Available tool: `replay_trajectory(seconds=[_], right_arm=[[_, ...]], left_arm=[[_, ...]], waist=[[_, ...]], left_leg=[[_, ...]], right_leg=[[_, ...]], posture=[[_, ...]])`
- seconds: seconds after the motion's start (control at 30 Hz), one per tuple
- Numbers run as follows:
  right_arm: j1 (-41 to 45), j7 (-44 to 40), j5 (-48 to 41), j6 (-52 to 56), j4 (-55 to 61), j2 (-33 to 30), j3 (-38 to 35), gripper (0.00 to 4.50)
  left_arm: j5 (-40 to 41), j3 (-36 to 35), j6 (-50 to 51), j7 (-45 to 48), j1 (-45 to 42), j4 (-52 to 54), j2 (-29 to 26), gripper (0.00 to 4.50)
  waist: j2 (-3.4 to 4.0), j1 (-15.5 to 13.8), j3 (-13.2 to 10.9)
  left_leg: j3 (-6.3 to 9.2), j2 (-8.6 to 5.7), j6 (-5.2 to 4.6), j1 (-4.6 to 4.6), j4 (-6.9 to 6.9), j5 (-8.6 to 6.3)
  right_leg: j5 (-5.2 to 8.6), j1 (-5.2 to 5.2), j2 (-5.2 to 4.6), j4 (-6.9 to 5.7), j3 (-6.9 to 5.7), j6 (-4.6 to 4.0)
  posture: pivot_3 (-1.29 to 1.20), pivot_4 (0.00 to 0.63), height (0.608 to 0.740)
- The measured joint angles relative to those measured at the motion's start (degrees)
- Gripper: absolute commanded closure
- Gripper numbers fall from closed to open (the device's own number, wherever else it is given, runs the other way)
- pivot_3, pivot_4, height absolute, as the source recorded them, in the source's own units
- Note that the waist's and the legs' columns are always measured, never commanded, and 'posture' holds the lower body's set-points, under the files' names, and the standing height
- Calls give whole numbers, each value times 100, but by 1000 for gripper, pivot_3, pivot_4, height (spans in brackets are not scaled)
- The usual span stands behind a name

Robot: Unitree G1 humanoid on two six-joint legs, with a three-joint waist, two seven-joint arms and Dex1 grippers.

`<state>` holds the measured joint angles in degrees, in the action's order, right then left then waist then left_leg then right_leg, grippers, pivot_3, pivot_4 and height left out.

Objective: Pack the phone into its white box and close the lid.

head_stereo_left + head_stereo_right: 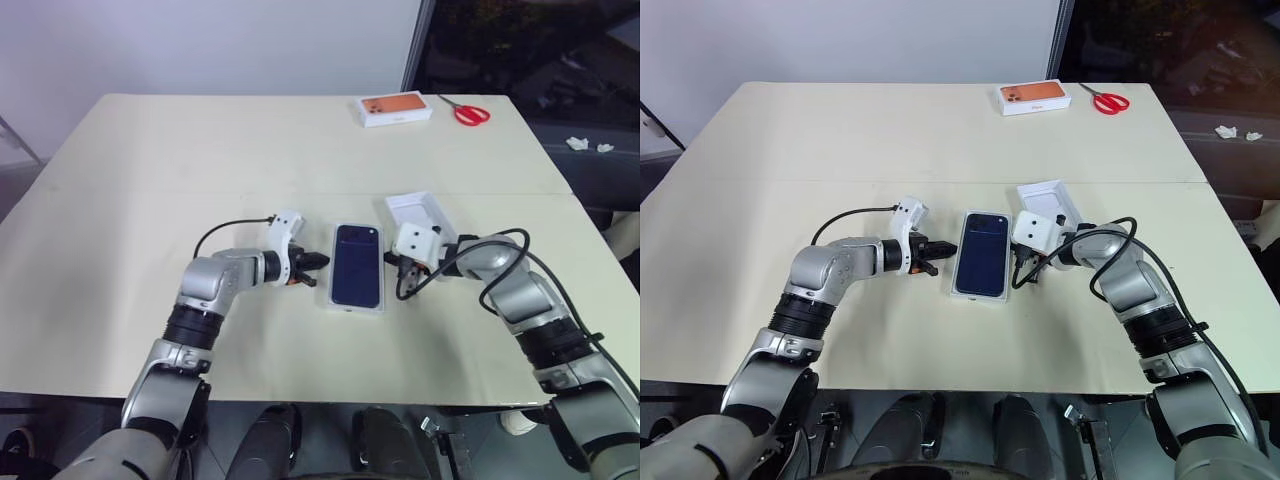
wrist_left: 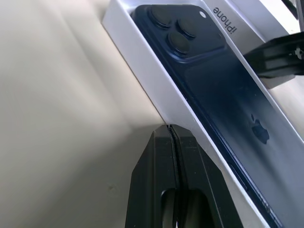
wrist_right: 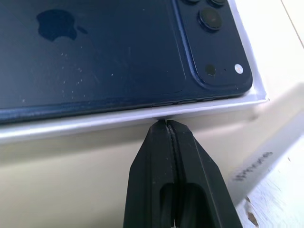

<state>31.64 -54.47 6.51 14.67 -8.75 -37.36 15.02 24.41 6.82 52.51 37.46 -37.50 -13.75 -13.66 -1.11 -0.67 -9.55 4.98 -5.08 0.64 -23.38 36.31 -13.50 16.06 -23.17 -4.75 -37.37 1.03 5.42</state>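
The open white box, with the dark navy phone in it, lies in the middle of the table. The lid's white side wall [image 2: 156, 90] carries printed lettering. My left gripper [image 1: 322, 262] is shut, with its tip right at the box's left long side [image 2: 172, 127]. On the other side my right gripper [image 1: 393, 264] is shut too, its tip against the right long side [image 3: 165, 122]. Neither holds anything.
The white lid [image 1: 418, 212] lies just behind my right gripper. An orange-topped white box [image 1: 395, 108] and red scissors [image 1: 470, 113] sit at the table's far right. The cream table [image 1: 150, 200] has broad bare room on the left and in front.
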Motion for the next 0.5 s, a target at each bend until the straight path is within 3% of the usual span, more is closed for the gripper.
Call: replay_trajectory(seconds=[0.27, 0.5], right_arm=[[5, -36, -19, 23, 12, 22, 0, 4500], [3, -348, -282, 468, 367, -335, -187, 4500]], left_arm=[[3, -86, 38, 124, 105, 104, -163, 4449], [10, -323, 53, 224, 261, 286, -685, 4449]], waist=[[0, 12, 0], [2, 69, -2]], left_leg=[[0, 3, 1, 0, -2, 0], [-2, 7, -5, 0, -6, -3]], right_leg=[[0, -2, 2, 0, 1, 0], [0, -10, 4, -4, 4, 0]], posture=[[0, 150, 740], [0, 150, 740]])
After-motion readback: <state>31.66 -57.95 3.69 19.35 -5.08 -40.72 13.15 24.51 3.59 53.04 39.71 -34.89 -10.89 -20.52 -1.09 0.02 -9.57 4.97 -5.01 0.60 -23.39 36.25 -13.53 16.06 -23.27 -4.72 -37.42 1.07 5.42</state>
